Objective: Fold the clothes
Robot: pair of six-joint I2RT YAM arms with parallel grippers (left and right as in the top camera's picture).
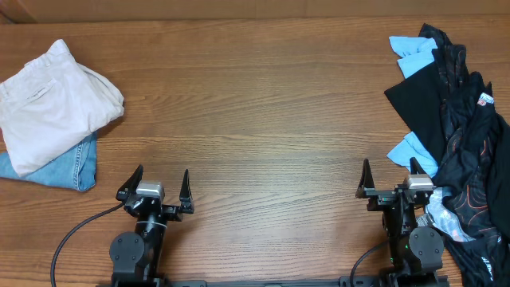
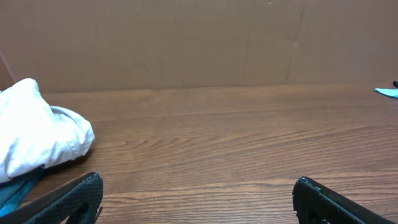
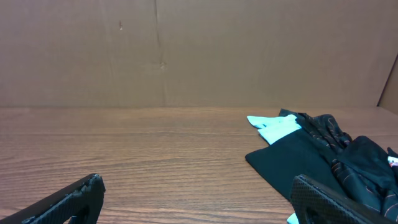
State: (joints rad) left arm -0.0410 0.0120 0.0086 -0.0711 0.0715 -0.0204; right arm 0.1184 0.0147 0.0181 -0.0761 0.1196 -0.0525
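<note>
Beige shorts (image 1: 56,100) lie folded in a bundle at the counter's (image 1: 263,119) left, atop denim shorts (image 1: 60,169); folding looks finished; left hand (image 1: 159,183) and right hand (image 1: 390,178) rest wide, empty, well apart from it.

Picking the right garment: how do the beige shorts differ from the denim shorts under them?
The beige shorts lie on top, almost wholly visible; the denim shorts lie underneath, with only their near edge showing. The beige shorts are pale cream; the denim shorts are light blue. Both sit in one stack at the left of the table.
</note>
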